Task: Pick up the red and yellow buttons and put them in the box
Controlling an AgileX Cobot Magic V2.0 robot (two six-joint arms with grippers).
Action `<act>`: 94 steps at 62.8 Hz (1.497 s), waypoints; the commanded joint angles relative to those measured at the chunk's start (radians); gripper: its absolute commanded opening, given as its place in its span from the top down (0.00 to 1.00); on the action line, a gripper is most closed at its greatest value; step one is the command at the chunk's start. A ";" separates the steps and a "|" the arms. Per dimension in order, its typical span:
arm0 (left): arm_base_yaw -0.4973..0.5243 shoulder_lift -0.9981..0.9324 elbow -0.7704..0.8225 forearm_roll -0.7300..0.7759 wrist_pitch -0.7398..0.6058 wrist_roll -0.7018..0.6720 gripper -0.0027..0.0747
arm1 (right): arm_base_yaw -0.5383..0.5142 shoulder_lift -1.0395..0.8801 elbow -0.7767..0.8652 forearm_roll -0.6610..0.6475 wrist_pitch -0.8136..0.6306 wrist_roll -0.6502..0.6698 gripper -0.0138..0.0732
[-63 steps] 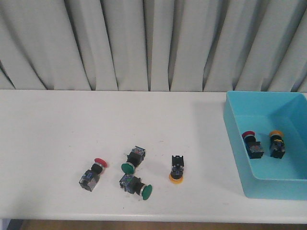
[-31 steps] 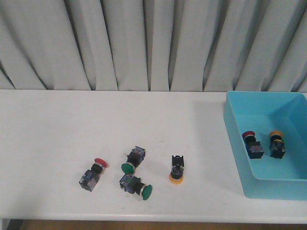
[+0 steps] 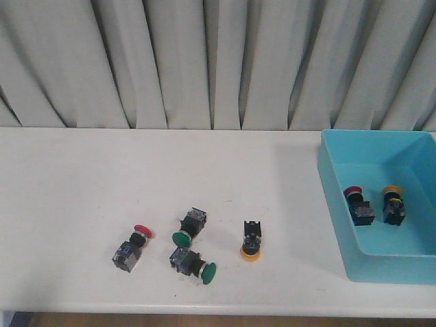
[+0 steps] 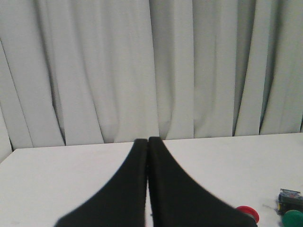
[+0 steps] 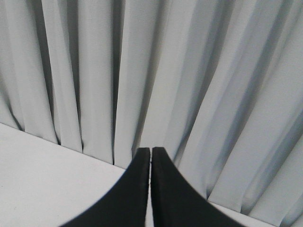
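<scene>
Wrist views: left gripper (image 4: 148, 142) and right gripper (image 5: 150, 151) both pressed together, empty, level.

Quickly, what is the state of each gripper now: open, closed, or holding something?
Left gripper: closed, jaws together, holding nothing.
Right gripper: closed, jaws together, holding nothing.
</scene>
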 commanded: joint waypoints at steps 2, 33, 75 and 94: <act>-0.004 -0.016 0.048 -0.011 -0.070 -0.003 0.97 | 0.001 -0.006 -0.024 0.000 -0.071 0.002 0.84; -0.004 -0.015 0.048 -0.011 -0.070 -0.003 0.97 | -0.024 -0.110 0.364 -0.101 -0.437 0.056 0.84; -0.004 -0.015 0.048 -0.011 -0.070 -0.002 0.97 | -0.119 -0.866 1.394 -0.018 -0.646 0.064 0.84; -0.004 -0.014 0.048 -0.011 -0.070 -0.002 0.97 | -0.157 -0.962 1.430 -0.033 -0.600 0.069 0.84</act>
